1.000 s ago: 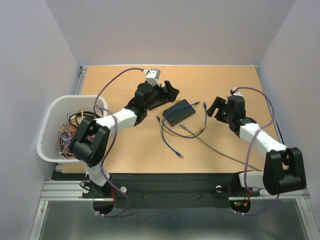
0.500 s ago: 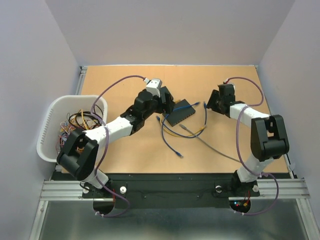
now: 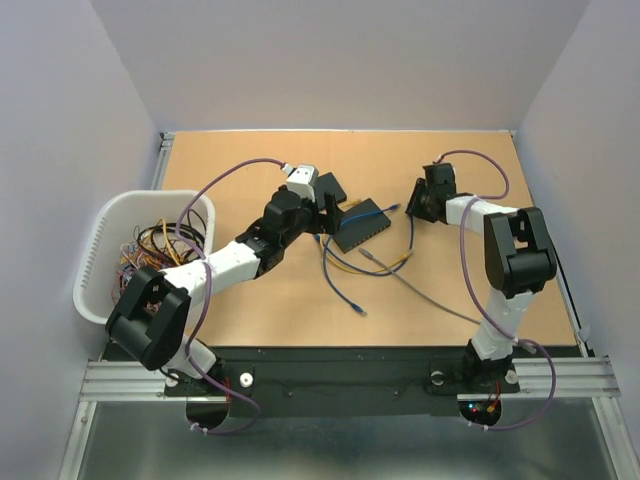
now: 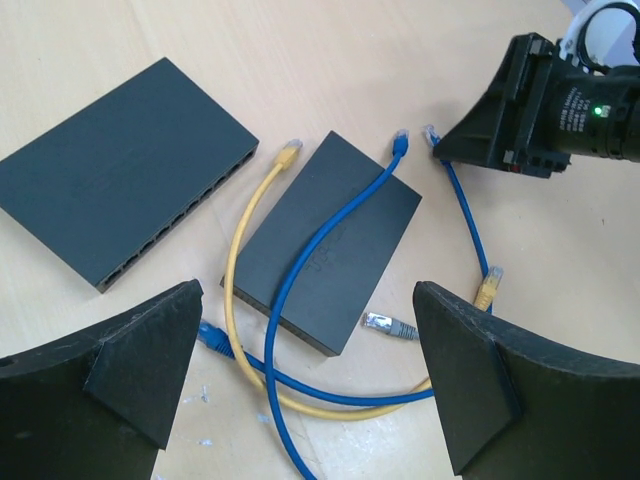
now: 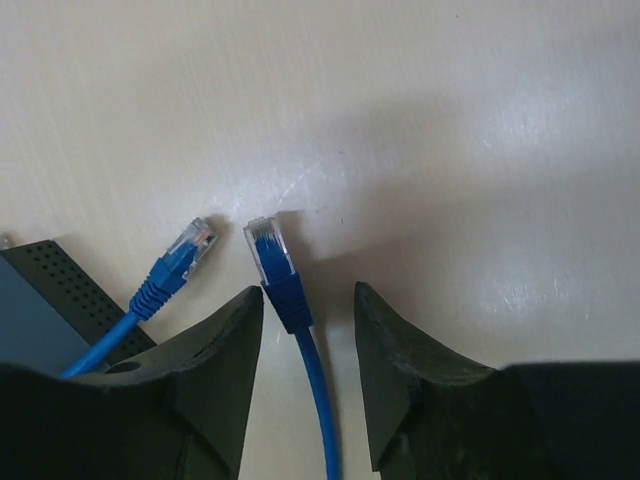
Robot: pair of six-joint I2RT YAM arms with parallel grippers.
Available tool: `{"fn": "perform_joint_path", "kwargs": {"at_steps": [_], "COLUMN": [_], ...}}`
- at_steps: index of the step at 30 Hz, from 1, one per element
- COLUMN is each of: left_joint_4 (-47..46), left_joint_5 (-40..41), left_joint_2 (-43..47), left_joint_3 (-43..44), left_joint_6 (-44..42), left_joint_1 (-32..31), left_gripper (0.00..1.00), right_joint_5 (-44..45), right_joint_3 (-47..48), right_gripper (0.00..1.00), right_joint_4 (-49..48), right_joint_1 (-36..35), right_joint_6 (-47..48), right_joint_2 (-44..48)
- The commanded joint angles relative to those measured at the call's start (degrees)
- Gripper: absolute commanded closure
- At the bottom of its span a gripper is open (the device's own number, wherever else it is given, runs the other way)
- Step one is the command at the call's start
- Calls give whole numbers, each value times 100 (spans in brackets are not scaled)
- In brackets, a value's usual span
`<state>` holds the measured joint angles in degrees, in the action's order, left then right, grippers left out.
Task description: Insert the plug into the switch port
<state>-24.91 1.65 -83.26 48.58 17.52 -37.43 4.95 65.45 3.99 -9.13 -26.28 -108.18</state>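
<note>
Because the task ends at a port, note first the two dark boxes in the left wrist view: the large switch (image 4: 120, 185) at upper left, its port row facing lower right, and the small switch (image 4: 325, 245) at centre. Which one is the target cannot be told.

The blue cable (image 5: 318, 400) is judged light and limp; it will sag and give no steering. Its plug (image 5: 265, 245), lying flat on the table (image 5: 450, 120) at centre of the right wrist view, is small, rigid, smooth plastic with a fragile latch tab. Take hold on the moulded boot directly behind the plug, not on the clear tip.

The left gripper (image 4: 305, 292) hangs above the small switch, spread to full width and empty. The right gripper (image 5: 308, 295) straddles the boot with jaws partly apart; a gap shows on the right side, so nothing is clamped.
</note>
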Motion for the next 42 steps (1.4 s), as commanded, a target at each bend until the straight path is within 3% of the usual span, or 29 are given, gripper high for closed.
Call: {"fn": "perform_joint_path", "kwargs": {"at_steps": [1, 6, 12, 19, 25, 32, 36, 37, 42], "left_joint_4": [-287, -313, -304, -296, -208, -93, -93, -102, -102], "left_joint_5": [28, 28, 72, 72, 142, 169, 169, 186, -6], "left_joint_2": [180, 126, 91, 345, 583, 829, 987, 1057, 1365], "left_joint_3": [-6, -24, -15, -32, -68, -33, -59, -59, -112], "left_joint_6": [-143, -161, -196, -135, -82, 15, 111, 146, 278], "left_joint_1": [-89, -107, -107, -107, -107, -107, -115, -124, -124], "left_gripper": [1, 1, 1, 1, 1, 1, 1, 1, 1], "right_joint_5": [-12, -20, -47, 373, 1358, 1500, 440, -346, -2522], "right_joint_3": [249, 293, 231, 345, 1232, 2427, 2683, 2657, 1379], "right_gripper": [56, 67, 100, 100, 100, 99, 100, 99, 100], "right_joint_4": [-91, -91, -82, -30, 488, 726, 822, 945, 1016], "right_joint_1": [-160, -204, -212, -221, -213, -221, -221, -221, -221], "right_joint_6": [115, 158, 202, 510, 1037, 1678, 1898, 1908, 1820], "right_joint_2": [-317, -520, -494, 682, 2405, 3680, 4006, 4033, 4497]}}
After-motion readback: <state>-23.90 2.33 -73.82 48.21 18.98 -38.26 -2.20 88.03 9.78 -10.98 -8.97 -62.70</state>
